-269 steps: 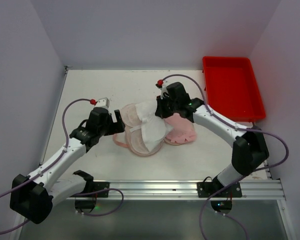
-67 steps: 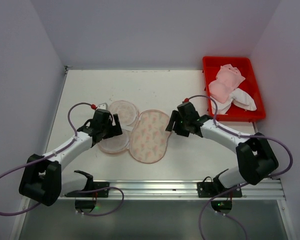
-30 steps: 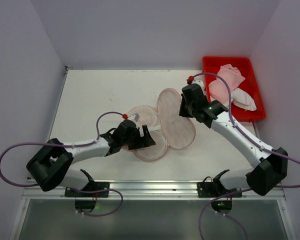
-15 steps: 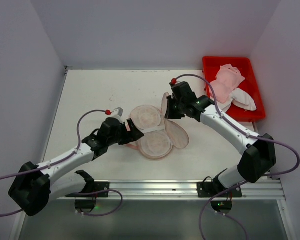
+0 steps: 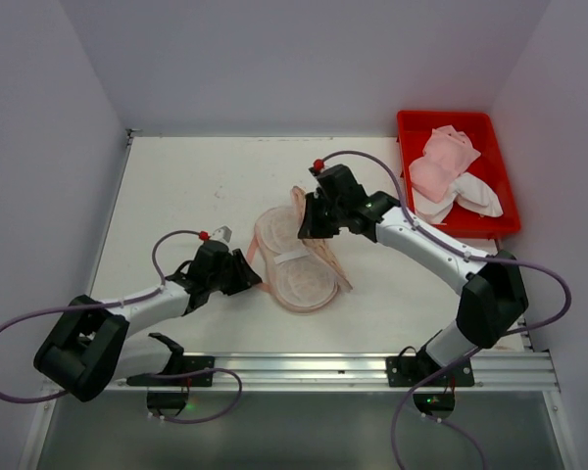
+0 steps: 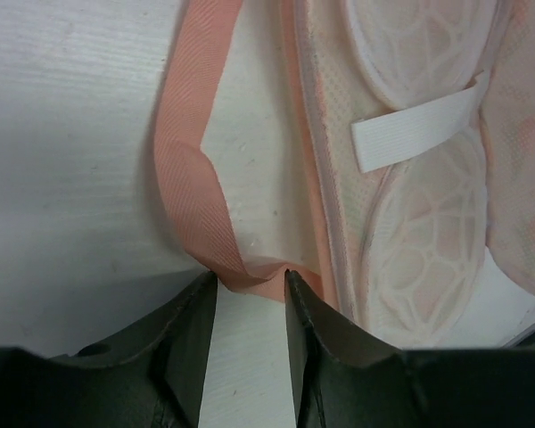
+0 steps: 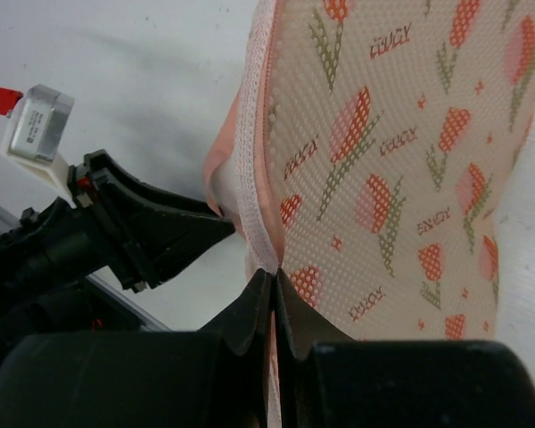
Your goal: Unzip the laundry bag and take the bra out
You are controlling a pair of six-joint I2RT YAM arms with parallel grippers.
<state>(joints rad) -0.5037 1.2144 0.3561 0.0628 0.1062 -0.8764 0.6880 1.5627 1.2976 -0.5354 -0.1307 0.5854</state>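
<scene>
Left wrist view: laundry bag (image 6: 428, 241) cut off top, right; left tool (image 6: 248, 276) body cut off below.

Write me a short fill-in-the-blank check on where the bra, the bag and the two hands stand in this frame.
The bra lies in a tray coloured ____.
The open laundry bag shows ____ round mesh halves inside.
The left hand is closing on the loop strap; the printed flap is pinched by the ____.
Missing: red; two; right hand.
</scene>
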